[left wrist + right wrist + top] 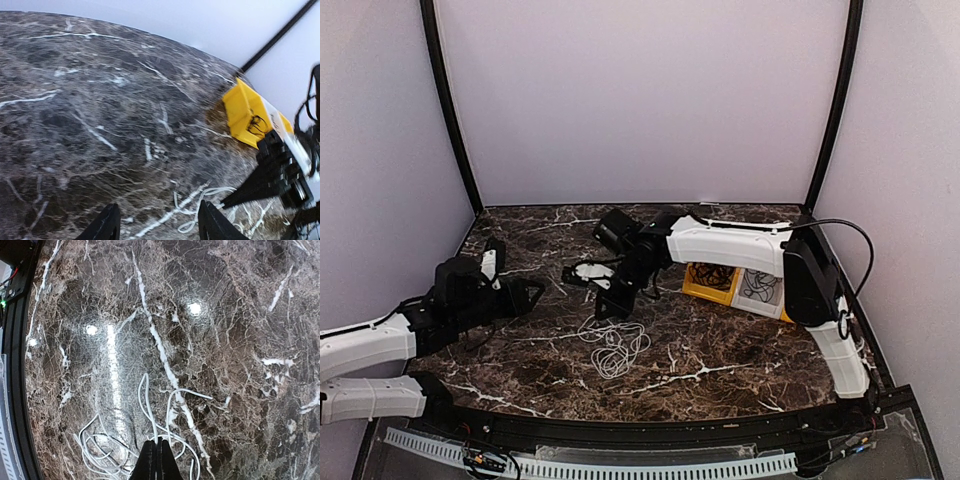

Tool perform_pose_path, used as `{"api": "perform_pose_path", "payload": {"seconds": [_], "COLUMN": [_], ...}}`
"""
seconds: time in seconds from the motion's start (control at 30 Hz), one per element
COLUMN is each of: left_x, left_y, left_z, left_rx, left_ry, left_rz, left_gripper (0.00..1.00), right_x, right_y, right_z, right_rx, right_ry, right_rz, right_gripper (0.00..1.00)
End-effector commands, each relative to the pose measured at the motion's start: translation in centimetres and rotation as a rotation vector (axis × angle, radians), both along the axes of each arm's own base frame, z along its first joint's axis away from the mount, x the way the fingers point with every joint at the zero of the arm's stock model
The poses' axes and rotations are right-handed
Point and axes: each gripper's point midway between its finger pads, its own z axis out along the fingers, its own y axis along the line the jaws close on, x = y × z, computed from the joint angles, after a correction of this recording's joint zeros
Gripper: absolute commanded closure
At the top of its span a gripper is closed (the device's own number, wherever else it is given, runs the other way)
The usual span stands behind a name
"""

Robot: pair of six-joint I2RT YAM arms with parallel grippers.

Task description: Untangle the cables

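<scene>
A white cable (613, 347) lies in a loose tangle mid-table, with one loop rising to my right gripper (607, 308). In the right wrist view that gripper (160, 446) is shut, and a loop of the white cable (148, 400) is pinched between its tips. My left gripper (520, 280) hovers to the left of the tangle, open with nothing in it. In its own view the left gripper (160, 225) has part of the white cable (205, 196) just ahead of its right finger. Black cables (717, 275) and a grey cable (760, 287) lie in bins at the right.
A yellow bin (694, 290) and a white bin (744, 302) sit side by side at the right, under the right arm. The yellow bin (240, 107) also shows in the left wrist view. Black frame posts and pale walls enclose the marble table (720, 360).
</scene>
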Motion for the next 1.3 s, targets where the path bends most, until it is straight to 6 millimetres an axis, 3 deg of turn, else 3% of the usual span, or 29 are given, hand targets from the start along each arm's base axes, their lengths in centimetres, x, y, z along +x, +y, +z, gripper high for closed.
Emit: {"api": "perform_pose_path", "payload": {"seconds": [0.0,0.03,0.13,0.27,0.3,0.33,0.37,0.4,0.43,0.47,0.5,0.53,0.57,0.6,0.63,0.67,0.7,0.8,0.87,1.07,1.17,1.27], "left_x": [-2.7,-4.0,-5.4,-4.0,-3.2,-2.7,-2.1,-1.7,-1.3,-1.0,-0.6,-0.3,-0.1,0.2,0.4,0.6,0.9,1.5,1.8,2.5,2.8,3.1], "left_y": [-5.5,-7.2,-9.5,-11.0,-11.4,-11.8,-12.2,-12.7,-13.2,-13.7,-14.5,-15.2,-16.1,-16.9,-17.6,-18.2,-18.6,-19.4,-19.9,-21.0,-20.6,-20.0], "left_z": [5.3,6.7,8.5,8.0,6.8,7.4,6.4,7.3,6.4,7.4,6.2,6.8,5.4,5.9,4.3,4.7,3.1,2.1,0.2,-2.7,-4.0,-5.0], "left_rx": [-0.11,-0.101,-0.087,-0.058,-0.025,-0.023,0.006,-0.009,0.009,-0.016,0.003,-0.009,0.004,-0.011,-0.001,-0.023,-0.014,-0.047,-0.044,-0.024,0.014,0.05], "left_ry": [-0.263,-0.342,-0.439,-0.426,-0.395,-0.406,-0.394,-0.429,-0.426,-0.466,-0.451,-0.476,-0.447,-0.461,-0.429,-0.442,-0.415,-0.42,-0.395,-0.328,-0.3,-0.285], "left_rz": [-0.287,-0.363,-0.442,-0.428,-0.414,-0.405,-0.406,-0.402,-0.41,-0.41,-0.43,-0.44,-0.473,-0.486,-0.513,-0.517,-0.524,-0.514,-0.523,-0.536,-0.519,-0.492], "left_gripper": [0.42,0.41,0.37,0.29,0.25,0.15,0.13,0.12,0.12,0.14,0.2,0.24,0.33,0.39,0.51,0.56,0.61,0.62,0.64,0.9,0.97,1.0], "right_x": [2.1,2.5,2.9,2.6,2.4,2.2,1.9,1.7,1.4,1.1,0.8,0.5,0.3,0.0,-0.3,-0.6,-0.9,-1.2,-1.2,-0.7,-0.5,-0.5], "right_y": [-0.9,-1.3,-2.5,-3.6,-3.8,-4.0,-4.2,-4.4,-4.6,-4.8,-4.9,-5.2,-5.3,-5.5,-5.7,-6.0,-6.4,-7.5,-8.3,-11.4,-13.7,-15.7], "right_z": [9.6,10.8,13.6,15.8,16.2,16.7,17.1,17.8,18.2,18.7,19.1,19.3,19.8,20.3,20.9,21.6,22.3,25.1,26.8,33.5,38.0,40.7], "right_rx": [0.17,0.195,0.243,0.265,0.272,0.281,0.288,0.299,0.308,0.318,0.326,0.331,0.342,0.351,0.362,0.375,0.391,0.452,0.485,0.603,0.685,0.732], "right_ry": [-0.102,-0.11,-0.124,-0.151,-0.155,-0.16,-0.164,-0.169,-0.172,-0.175,-0.176,-0.177,-0.18,-0.182,-0.187,-0.195,-0.204,-0.244,-0.27,-0.386,-0.479,-0.525], "right_rz": [-0.027,-0.031,-0.032,-0.024,-0.02,-0.016,-0.011,-0.005,0.003,0.011,0.018,0.028,0.034,0.042,0.05,0.058,0.068,0.08,0.08,0.068,0.037,0.006], "right_gripper": [1.0,1.0,1.0,1.0,1.0,1.0,1.0,1.0,1.0,1.0,1.0,1.0,1.0,1.0,1.0,1.0,1.0,1.0,1.0,1.0,1.0,1.0]}}
